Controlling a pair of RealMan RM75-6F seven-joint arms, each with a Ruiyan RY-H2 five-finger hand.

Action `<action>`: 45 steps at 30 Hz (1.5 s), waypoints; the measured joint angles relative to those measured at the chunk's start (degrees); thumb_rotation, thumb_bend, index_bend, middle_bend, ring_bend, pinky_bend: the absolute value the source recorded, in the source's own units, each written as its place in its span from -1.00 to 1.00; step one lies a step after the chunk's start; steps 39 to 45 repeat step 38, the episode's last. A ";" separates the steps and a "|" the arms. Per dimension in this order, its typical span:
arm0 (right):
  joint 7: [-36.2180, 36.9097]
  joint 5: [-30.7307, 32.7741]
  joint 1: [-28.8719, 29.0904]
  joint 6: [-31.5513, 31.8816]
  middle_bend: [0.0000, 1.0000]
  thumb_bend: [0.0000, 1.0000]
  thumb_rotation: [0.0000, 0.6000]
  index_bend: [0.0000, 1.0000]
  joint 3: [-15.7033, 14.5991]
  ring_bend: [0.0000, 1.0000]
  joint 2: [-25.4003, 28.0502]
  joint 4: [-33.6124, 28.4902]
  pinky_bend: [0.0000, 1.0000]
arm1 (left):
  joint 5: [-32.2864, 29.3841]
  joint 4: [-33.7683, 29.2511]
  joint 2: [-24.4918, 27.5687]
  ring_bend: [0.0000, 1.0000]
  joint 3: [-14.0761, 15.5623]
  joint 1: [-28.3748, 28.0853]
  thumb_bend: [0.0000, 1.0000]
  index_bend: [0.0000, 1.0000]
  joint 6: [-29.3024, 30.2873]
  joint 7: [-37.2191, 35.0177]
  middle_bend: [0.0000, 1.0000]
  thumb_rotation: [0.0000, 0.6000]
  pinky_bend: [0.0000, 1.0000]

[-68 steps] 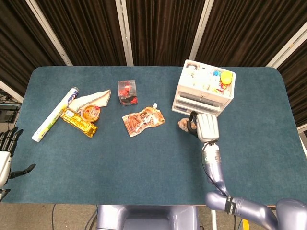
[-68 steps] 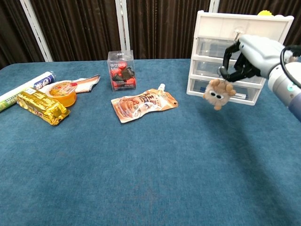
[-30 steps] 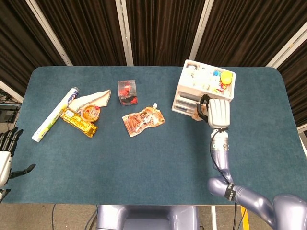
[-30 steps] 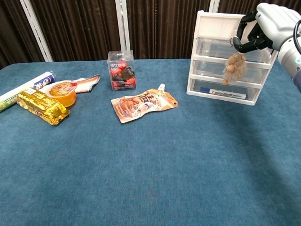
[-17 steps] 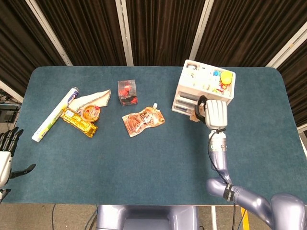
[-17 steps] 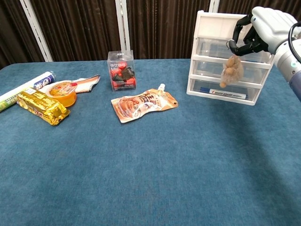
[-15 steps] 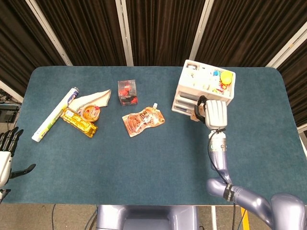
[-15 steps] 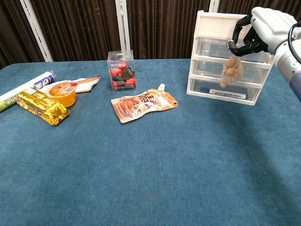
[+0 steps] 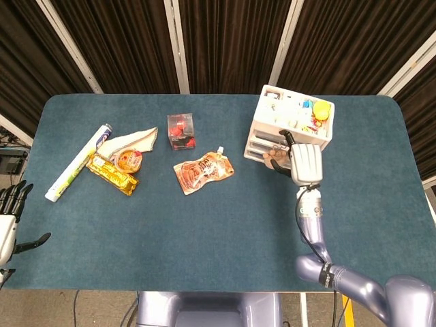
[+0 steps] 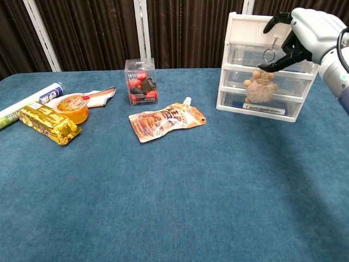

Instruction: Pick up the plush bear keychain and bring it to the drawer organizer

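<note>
The tan plush bear keychain [image 10: 260, 87] hangs in the air in front of the middle drawer of the white drawer organizer [image 10: 240, 24]. Its metal ring shows just above the bear, between the spread thumb and a finger of my right hand [image 10: 305, 30]; nothing pinches it. From the head view the bear [image 9: 275, 159] sits right at the organizer's [image 9: 293, 116] front, just left of the right hand [image 9: 306, 163]. My left hand [image 9: 7, 225] stays off the table's left edge, fingers apart and holding nothing.
An orange pouch [image 10: 166, 121] lies mid-table, and a clear box with red contents [image 10: 141, 81] stands behind it. At the left lie a gold snack bar [image 10: 48, 123], an orange cup [image 10: 72, 107], a cloth and a white roll [image 9: 78, 161]. The organizer's top tray holds small items.
The right hand carried the bear up to the organizer's front. Its fingers, pinching the ring half a second ago, have now spread, and the bear has dropped slightly and turned.
</note>
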 measured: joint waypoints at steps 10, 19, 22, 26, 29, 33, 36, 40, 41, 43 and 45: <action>0.43 -6.18 -6.19 6.40 1.00 -0.88 1.00 -0.24 -5.56 0.72 6.68 -11.72 0.12 | 0.30 -0.12 0.36 -1.00 0.12 0.27 -0.84 -1.00 0.46 -0.41 -1.00 1.00 -1.00; 1.66 -13.39 -17.70 13.17 1.00 -0.98 1.00 -0.11 -16.32 0.71 20.49 -23.88 0.09 | 1.85 0.12 0.16 -1.00 0.50 0.68 -0.84 -1.00 1.81 0.06 -1.00 1.00 -1.00; 1.47 -17.89 -20.77 16.55 1.00 -0.98 1.00 -0.11 -19.61 0.58 24.83 -25.05 -0.04 | 3.06 0.70 -0.24 -1.00 0.79 0.93 -0.84 -1.00 2.84 1.11 -1.00 1.00 -1.00; 2.04 -22.67 -25.81 20.17 1.00 -1.00 1.00 -0.09 -24.55 0.38 29.46 -25.57 -0.11 | 4.00 1.26 -0.60 -1.00 1.20 1.41 -0.84 -1.00 3.89 1.92 -1.00 1.00 -1.00; 2.70 -23.32 -28.04 20.44 1.00 -1.00 1.00 -0.03 -26.27 0.39 31.31 -25.99 -0.12 | 4.25 1.32 -0.66 -1.00 1.41 1.74 -0.84 -1.00 4.31 2.34 -1.00 1.00 -1.00; 3.17 -24.21 -29.91 20.91 1.00 -1.00 1.00 0.05 -27.16 0.49 32.35 -26.01 -0.12 | 4.55 1.29 -0.69 -1.00 1.36 1.89 -0.84 -1.00 4.85 2.26 -1.00 1.00 -1.00; 3.16 -24.49 -30.51 21.46 1.00 -1.00 1.00 0.06 -26.76 0.41 32.29 -25.24 -0.12 | 4.61 1.43 -0.74 -1.00 1.29 1.88 -0.84 -1.00 4.87 1.99 -1.00 1.00 -1.00; 3.02 -24.47 -30.94 21.75 1.00 -1.00 1.00 0.09 -26.14 0.66 32.05 -24.85 -0.04 | 4.59 1.53 -0.75 -1.00 1.25 1.81 -0.83 -1.00 4.75 1.91 -1.00 1.00 -1.00; 3.02 -24.47 -30.94 21.75 1.00 -1.00 1.00 0.09 -26.14 0.66 32.05 -24.85 -0.04 | 4.59 1.53 -0.75 -1.00 1.25 1.81 -0.83 -1.00 4.75 1.91 -1.00 1.00 -1.00; 3.02 -24.47 -30.94 21.75 1.00 -1.00 1.00 0.09 -26.14 0.66 32.05 -24.85 -0.04 | 4.59 1.53 -0.75 -1.00 1.25 1.81 -0.83 -1.00 4.75 1.91 -1.00 1.00 -1.00; 3.02 -24.47 -30.94 21.75 1.00 -1.00 1.00 0.09 -26.14 0.66 32.05 -24.85 -0.04 | 4.59 1.53 -0.75 -1.00 1.25 1.81 -0.83 -1.00 4.75 1.91 -1.00 1.00 -1.00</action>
